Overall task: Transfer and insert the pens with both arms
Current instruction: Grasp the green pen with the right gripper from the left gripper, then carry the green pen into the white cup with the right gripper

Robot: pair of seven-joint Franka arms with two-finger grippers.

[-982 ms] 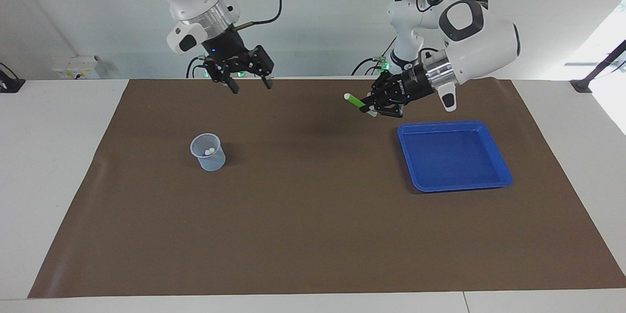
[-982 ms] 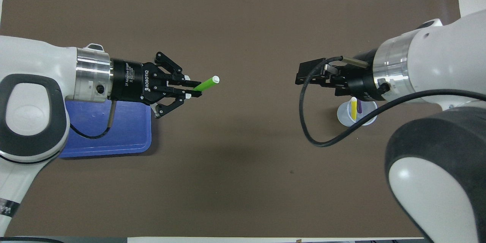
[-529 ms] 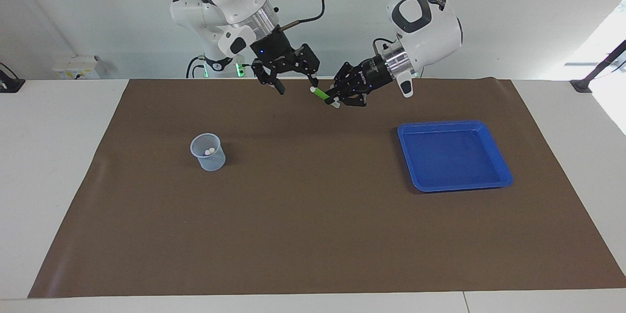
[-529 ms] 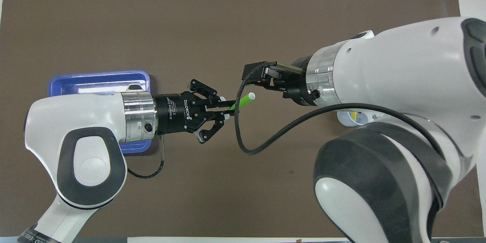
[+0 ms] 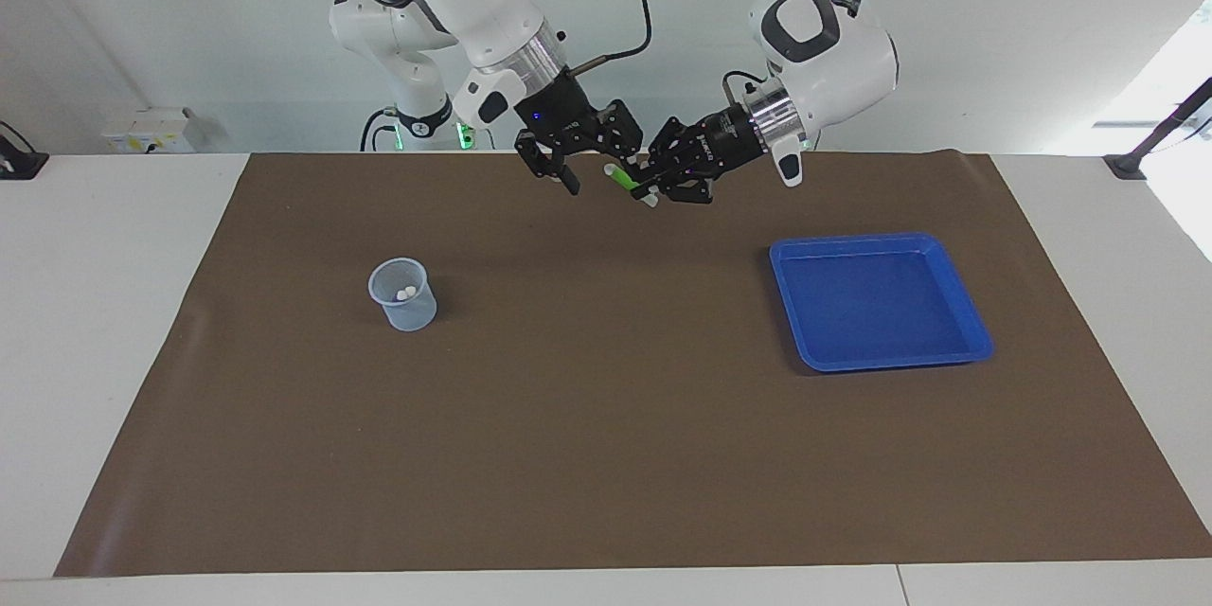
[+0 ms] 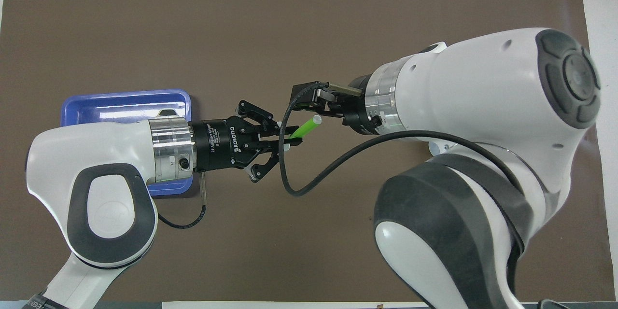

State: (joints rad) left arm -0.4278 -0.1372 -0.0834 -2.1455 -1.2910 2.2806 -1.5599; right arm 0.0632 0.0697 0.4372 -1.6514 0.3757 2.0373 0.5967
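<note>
Pinching green pen [image 5: 622,179], left gripper [image 5: 646,192] jaws; right gripper [image 5: 599,168] jaws spread around its tip

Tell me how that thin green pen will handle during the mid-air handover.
The thin green pen with a pale whitish tip juts straight from the left gripper without sagging, so it is probably stiff and light. Round and smooth-looking, it may pivot or slip if the right gripper pinches only its tip, and would likely roll if dropped.

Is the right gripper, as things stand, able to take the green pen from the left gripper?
Probably yes. The left gripper holds the green pen in the air with its pale end toward the right gripper, whose open fingers are at that free end; nothing stands between them.
</note>
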